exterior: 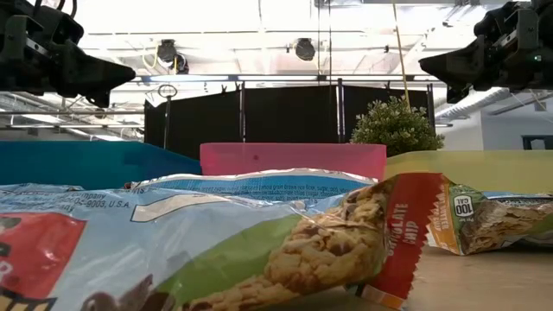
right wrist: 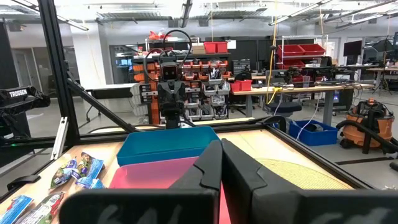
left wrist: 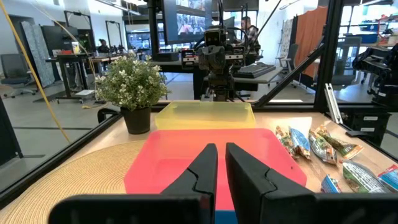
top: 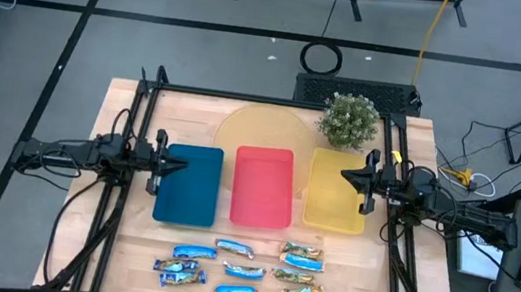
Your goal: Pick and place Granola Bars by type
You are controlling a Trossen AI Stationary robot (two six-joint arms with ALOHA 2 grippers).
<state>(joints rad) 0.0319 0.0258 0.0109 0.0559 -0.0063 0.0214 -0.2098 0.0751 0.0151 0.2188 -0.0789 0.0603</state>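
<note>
Nothing picked yet — the Granola Bars [top: 245, 265] lie loose at 6 o'clock, near the table's front edge, below three trays. Left gripper [top: 163, 164] is held slightly open and right gripper [top: 361, 179] clenched, empty, at 9 and 3. Next: a gripper must be opened & lowered onto one bar.

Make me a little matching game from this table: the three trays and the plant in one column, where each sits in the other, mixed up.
Things:
1. blue tray
2. red tray
3. yellow tray
4. potted plant

Places, seen from above:
A. middle of the tray row
B. far side of the table, behind the yellow tray
C. by the left gripper
D. by the right gripper

Pairs: 1-C, 2-A, 3-D, 4-B
</note>
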